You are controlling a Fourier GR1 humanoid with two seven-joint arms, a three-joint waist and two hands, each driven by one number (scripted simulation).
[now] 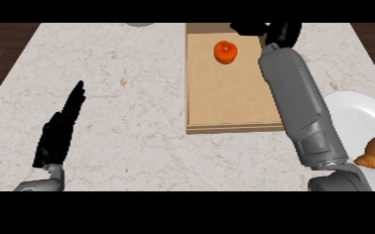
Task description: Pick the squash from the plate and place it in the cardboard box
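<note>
1. At the lower left of the frame, the left robot hand (60,129) rests over the pale marbled surface (124,79). Its fingers are straight and point up, and it holds nothing. It is well apart from the task's things and plays no part in this step.
2. At the top edge, left of centre, a small grey object (139,24) shows only as a sliver, so I cannot tell what it is. It is clear of any likely path.
3. The cardboard box (219,104) lies open in the middle of the frame. The squash (225,52), orange-red, lies on the box floor in the upper part, about midway across.
4. Judging by this, the placing step looks done, since the squash is off the plate and inside the box.
5. The right robot hand (278,32) is at the upper right of the box, just beside the squash but apart from it. It holds nothing that I can see, and I cannot tell how far open it is. Its grey forearm (296,99) runs along the box's right edge.
6. The next move likely calls for lifting this hand clear and drawing it back toward the lower right. The squash and the box's right wall are the things it could brush on the way.
7. At the right edge, the white plate (344,114) carries a brown pastry (367,156), partly cut off by the frame. The forearm passes just beside the plate.
</note>
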